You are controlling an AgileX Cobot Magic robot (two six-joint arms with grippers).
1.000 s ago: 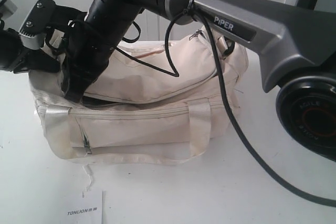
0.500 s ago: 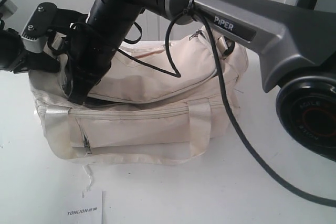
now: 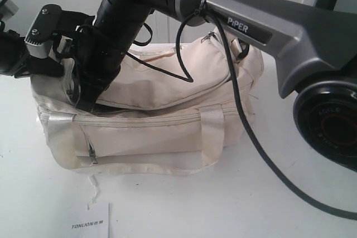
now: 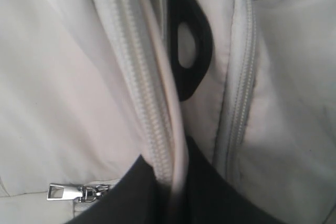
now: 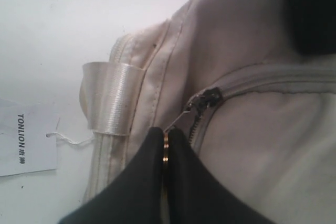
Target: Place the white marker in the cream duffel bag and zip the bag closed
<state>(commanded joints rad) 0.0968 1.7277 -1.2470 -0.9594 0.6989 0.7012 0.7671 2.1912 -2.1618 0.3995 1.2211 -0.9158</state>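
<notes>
The cream duffel bag (image 3: 167,132) lies on the white table. My right gripper (image 3: 85,101) reaches across to the bag's left end. In the right wrist view this gripper (image 5: 165,140) is shut on the thin metal pull (image 5: 177,120) of the top zipper, just below the dark slider (image 5: 207,98). My left gripper (image 4: 176,166) is at the same end, shut on a cream piped seam (image 4: 168,93) beside a zipper track. A black end ring (image 4: 191,45) shows above it. The white marker is not visible in any view.
A white TONLION card (image 3: 92,221) lies on the table in front of the bag, tied by a thread. The right arm's black cable (image 3: 251,137) hangs over the bag's right side. A pale webbing handle (image 5: 107,98) and a small metal zip pull (image 4: 68,192) sit nearby.
My right gripper has shifted slightly to the right along the bag's top with the zipper pull. The left gripper and the bag's left end have stayed in place.
</notes>
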